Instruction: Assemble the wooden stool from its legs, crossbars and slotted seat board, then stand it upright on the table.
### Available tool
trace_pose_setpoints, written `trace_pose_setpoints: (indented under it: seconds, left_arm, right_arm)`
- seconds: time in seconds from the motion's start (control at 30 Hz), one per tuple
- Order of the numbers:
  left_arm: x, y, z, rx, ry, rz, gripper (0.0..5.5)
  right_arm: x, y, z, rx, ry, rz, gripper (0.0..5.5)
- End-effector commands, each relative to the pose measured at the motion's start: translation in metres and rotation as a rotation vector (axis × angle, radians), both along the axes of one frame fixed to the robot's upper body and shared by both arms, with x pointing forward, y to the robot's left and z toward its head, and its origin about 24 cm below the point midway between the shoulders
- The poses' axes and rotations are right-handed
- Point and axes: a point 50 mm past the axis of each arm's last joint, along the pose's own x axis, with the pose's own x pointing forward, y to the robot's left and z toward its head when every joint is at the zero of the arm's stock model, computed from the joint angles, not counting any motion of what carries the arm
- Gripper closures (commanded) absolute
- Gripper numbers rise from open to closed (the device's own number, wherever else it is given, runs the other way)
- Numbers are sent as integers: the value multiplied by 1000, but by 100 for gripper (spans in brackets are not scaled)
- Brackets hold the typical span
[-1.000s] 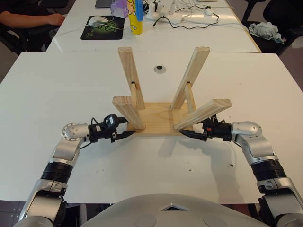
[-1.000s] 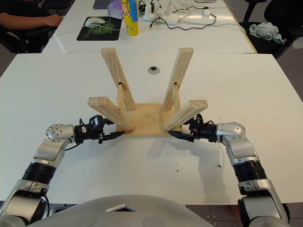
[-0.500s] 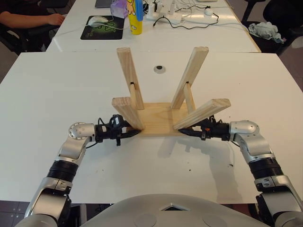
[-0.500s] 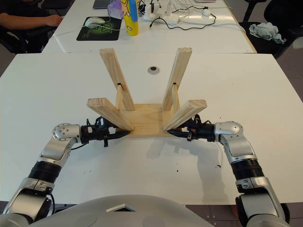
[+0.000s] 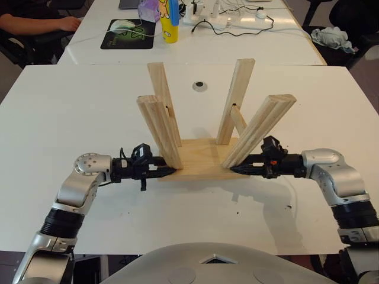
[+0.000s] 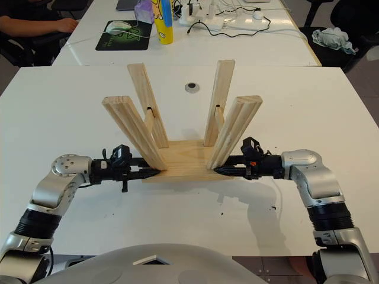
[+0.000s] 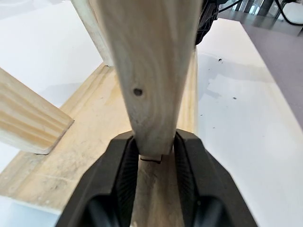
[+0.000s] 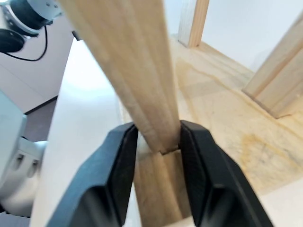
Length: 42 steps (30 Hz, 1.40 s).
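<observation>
The stool is held upside down at the white table, its seat board (image 5: 201,157) tilted up at the near edge and its legs pointing up. Two far legs (image 5: 161,89) (image 5: 238,94) stand steeply, with a short crossbar (image 5: 238,118) by the right one. The near-left leg (image 5: 157,127) leans outward; my left gripper (image 5: 166,171) is shut on its base, its black fingers (image 7: 118,170) clamping the wood (image 7: 151,71). My right gripper (image 5: 232,168) is shut on the base of the near-right leg (image 5: 257,130), which leans to the right; the wrist view shows its pads (image 8: 120,161) pressed on the leg (image 8: 128,71).
A round cable grommet (image 5: 201,87) sits in the table behind the stool. On the far table are a yellow bottle (image 5: 170,21), a black mouse pad (image 5: 124,34), a power strip with cables (image 5: 237,18) and a crumpled cloth (image 5: 331,38). Bare tabletop lies to both sides.
Both near legs have swung up from a low outward slant to a much steeper angle. Each gripper has closed further at its leg's base, and the right one has shifted slightly outward.
</observation>
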Motion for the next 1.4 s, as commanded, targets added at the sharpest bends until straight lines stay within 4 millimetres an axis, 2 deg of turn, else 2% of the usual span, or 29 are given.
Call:
trace_pose_setpoints:
  seconds: [0.03,0.13,0.3,0.4,0.57,0.6,0.67,0.73,0.87,1.0,1.2,1.4]
  left_arm:
    - [-9,-10,38,-135,91,-67,443]
    - [-11,-8,53,-185,198,-71,445]
    - [-4,-3,72,-281,354,-59,445]
    - [0,1,76,-325,445,-38,445]
    - [10,5,77,-385,564,31,445]
    - [9,5,77,-394,591,33,409]
    - [8,7,75,-396,630,40,391]
    - [1,5,69,-343,620,41,365]
    - [-25,-3,59,-185,567,-70,307]
    - [-33,1,52,-90,520,-110,248]
    - [-35,12,31,78,368,-104,248]
    - [-42,14,22,30,376,-82,244]
  right_arm:
    - [-8,14,42,130,45,116,417]
    - [-10,16,59,184,129,139,419]
    - [-13,17,71,253,280,131,426]
    - [-17,16,69,250,360,109,428]
    - [-24,14,55,201,494,53,429]
    - [-28,15,53,201,522,69,429]
    - [-33,16,53,203,545,97,429]
    - [-36,19,49,177,535,105,436]
    - [-37,20,43,166,522,90,447]
    - [-33,18,40,155,485,62,448]
    - [-32,19,27,109,372,-14,448]
    - [-34,19,19,131,345,-49,448]
